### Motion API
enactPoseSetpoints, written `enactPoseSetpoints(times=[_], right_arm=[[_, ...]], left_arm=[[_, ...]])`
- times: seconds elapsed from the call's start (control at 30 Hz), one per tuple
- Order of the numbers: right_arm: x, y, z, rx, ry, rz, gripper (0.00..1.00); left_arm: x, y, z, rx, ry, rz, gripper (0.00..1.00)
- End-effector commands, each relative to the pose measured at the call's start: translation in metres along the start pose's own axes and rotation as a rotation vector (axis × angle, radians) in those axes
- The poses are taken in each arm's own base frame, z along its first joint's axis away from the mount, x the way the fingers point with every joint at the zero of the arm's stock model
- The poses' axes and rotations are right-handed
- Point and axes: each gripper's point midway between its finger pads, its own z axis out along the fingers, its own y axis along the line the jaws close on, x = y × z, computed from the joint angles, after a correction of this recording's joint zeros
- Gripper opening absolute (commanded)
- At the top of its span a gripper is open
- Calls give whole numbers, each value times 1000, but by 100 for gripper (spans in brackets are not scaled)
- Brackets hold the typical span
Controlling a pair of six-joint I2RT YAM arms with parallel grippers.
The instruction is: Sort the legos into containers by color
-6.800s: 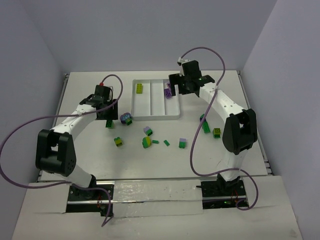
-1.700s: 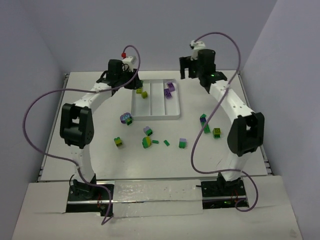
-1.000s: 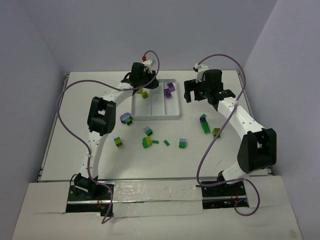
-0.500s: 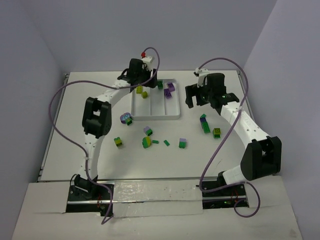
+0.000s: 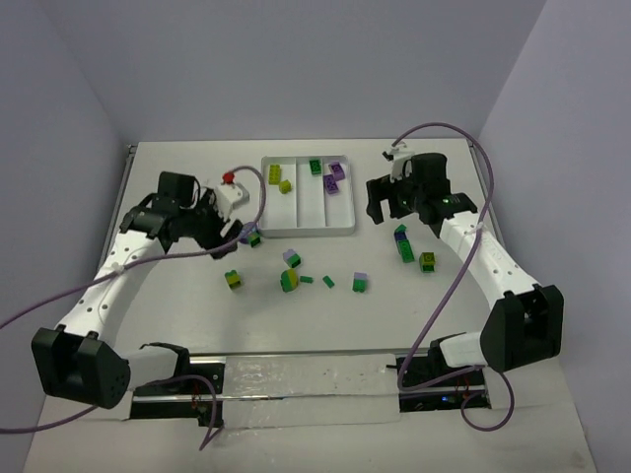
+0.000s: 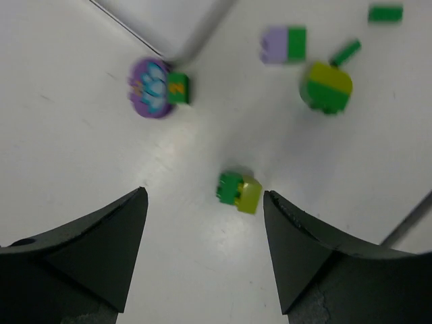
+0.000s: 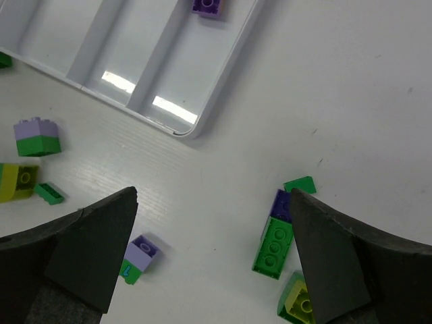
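Legos point(image 5: 290, 280) lie loose ahead of the left gripper point(image 6: 204, 194), whose jaws stand apart and empty. A green-yellow brick point(image 6: 238, 192) shows between its fingertips, nearer the right one, long axis finger to finger. The tray point(image 6: 175, 27) lies beyond. The right gripper point(image 7: 212, 194), also apart, is farther off.

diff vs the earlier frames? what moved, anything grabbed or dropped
The left gripper carried a green brick to the tray and let it go in the middle compartment. It then swung back to the left and now hangs open over the loose bricks. The right gripper moved off the tray to its right side, open. The loose bricks stayed put.
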Motion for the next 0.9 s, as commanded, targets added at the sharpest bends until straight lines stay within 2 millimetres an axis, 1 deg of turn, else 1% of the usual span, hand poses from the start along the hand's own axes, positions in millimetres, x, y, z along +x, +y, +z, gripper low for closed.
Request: enactPoseSetpoints(times=[0.0, 0.07, 0.17, 0.23, 0.33, 0.47, 0.53, 0.63, 0.87], right_arm=[[-5, 19, -3, -63, -7, -40, 100], [-5, 22, -3, -67, -1, -51, 100], [-4, 23, -2, -65, 7, -53, 100], [-3, 23, -1, -67, 16, -52, 100], [-1, 23, 6, -67, 40, -49, 100], [-1, 22, 10, -65, 54, -46, 100], [-1, 22, 13, -67, 63, -42, 100], [1, 22, 16, -70, 81, -39, 100], [3, 19, 19, -60, 92, -41, 100]], left_arm=[[85, -51, -7, 257, 213, 218, 79], [98, -56, -11, 288, 220, 325, 79], [106, -59, -17, 338, 230, 493, 79], [104, -61, -19, 359, 236, 586, 79], [104, -64, -22, 391, 244, 851, 79], [106, -70, -21, 427, 233, 1076, 79], [109, -75, -19, 458, 216, 1163, 79], [109, -80, -10, 487, 187, 1324, 79], [122, -88, 12, 579, 220, 1486, 77]])
